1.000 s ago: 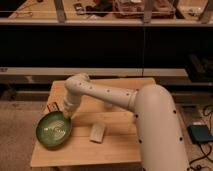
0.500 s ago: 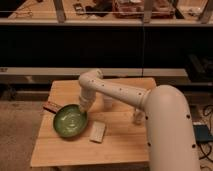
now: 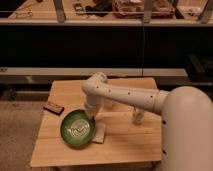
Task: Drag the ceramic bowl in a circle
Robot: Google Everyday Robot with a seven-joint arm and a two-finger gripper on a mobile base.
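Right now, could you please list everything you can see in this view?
ceramic bowl: one, glossy green, front-left of the table
flat block: one, dark brown, table's left edge
pale pad: one, off-white, just right of the bowl
small cup: one, whitish, mid-table, under the arm
table: one, light wood, centre
arm: one, white, reaching in from the right
gripper: one, white, shut on the bowl's far-right rim

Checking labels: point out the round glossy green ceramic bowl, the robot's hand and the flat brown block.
round glossy green ceramic bowl (image 3: pixel 76 130): camera view, pale swirl inside.
hand (image 3: pixel 92 117): camera view, tip, at bowl's right rim.
flat brown block (image 3: pixel 53 106): camera view, top face.
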